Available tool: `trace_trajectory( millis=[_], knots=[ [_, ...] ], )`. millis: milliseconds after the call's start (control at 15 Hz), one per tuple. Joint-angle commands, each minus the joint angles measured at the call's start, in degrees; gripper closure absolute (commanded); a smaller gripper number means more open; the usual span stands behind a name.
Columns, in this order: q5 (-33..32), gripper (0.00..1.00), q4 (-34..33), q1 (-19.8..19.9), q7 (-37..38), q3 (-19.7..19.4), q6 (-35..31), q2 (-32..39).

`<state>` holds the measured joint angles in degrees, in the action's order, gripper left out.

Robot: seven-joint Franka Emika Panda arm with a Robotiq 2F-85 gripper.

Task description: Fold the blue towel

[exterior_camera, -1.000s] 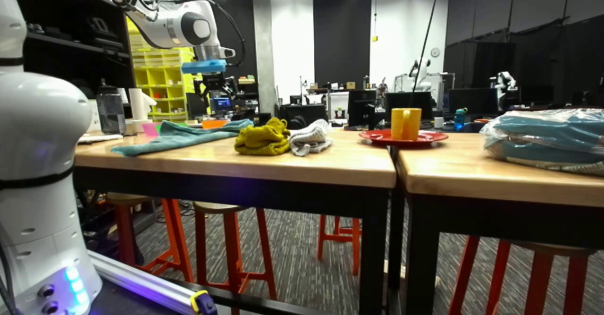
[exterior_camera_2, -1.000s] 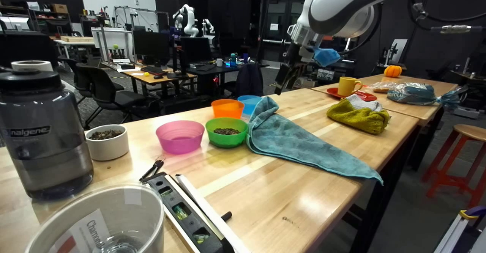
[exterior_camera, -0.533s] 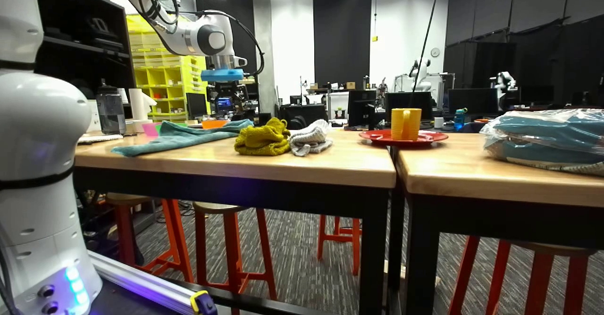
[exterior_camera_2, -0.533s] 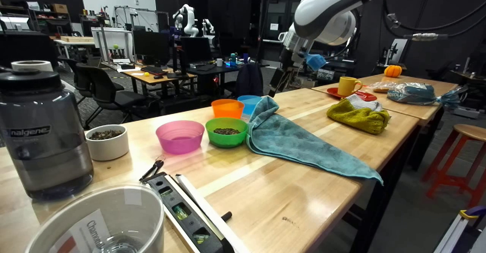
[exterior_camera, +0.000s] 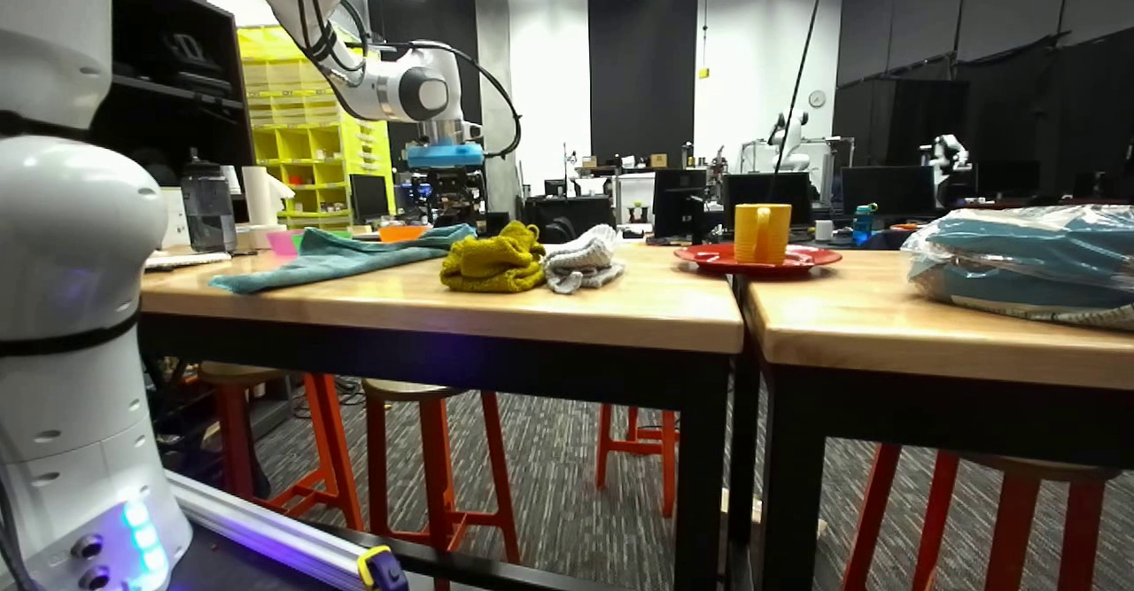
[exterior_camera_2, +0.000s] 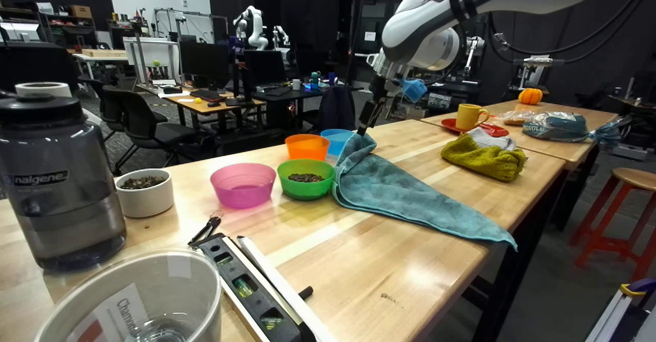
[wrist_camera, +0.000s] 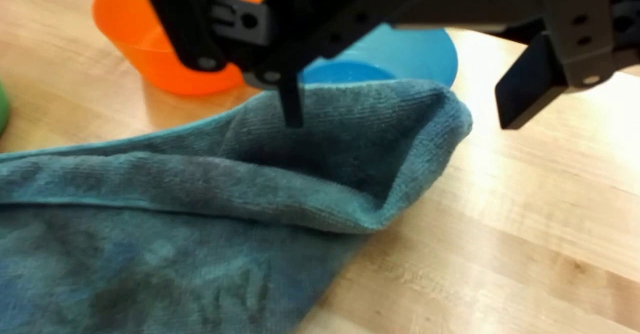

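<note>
Standing wide apart, the fingers grip nothing; the gripper has just come down to the raised end of the blue towel beneath them, presumably readying a folding pinch. Near them sits a blue bowl. Above the fingers, the arm bends, pointing them mostly downward.

An exterior view looks straight across the desk from just above its top, an exterior view looks down along it from near the big bottle, and the wrist view looks down past the claw, very near the blue towel, which all three share.
</note>
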<state>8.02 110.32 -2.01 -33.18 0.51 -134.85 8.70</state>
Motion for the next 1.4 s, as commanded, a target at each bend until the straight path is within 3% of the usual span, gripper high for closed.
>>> trace_trajectory(
  millis=[0, 133, 600, 1333],
  knots=[
    [1.5, 0.31, -3.9, 2.0, -2.5, 1.8, 1.8, 2.8],
    [1.4, 0.42, -4.8, 2.5, -3.0, 2.4, 1.9, 3.5],
    [0.3, 0.98, -4.6, 2.9, -2.3, 3.3, 2.4, 3.2],
    [0.5, 1.00, 2.6, 2.1, 1.9, 2.9, 4.8, -6.8]
  ],
)
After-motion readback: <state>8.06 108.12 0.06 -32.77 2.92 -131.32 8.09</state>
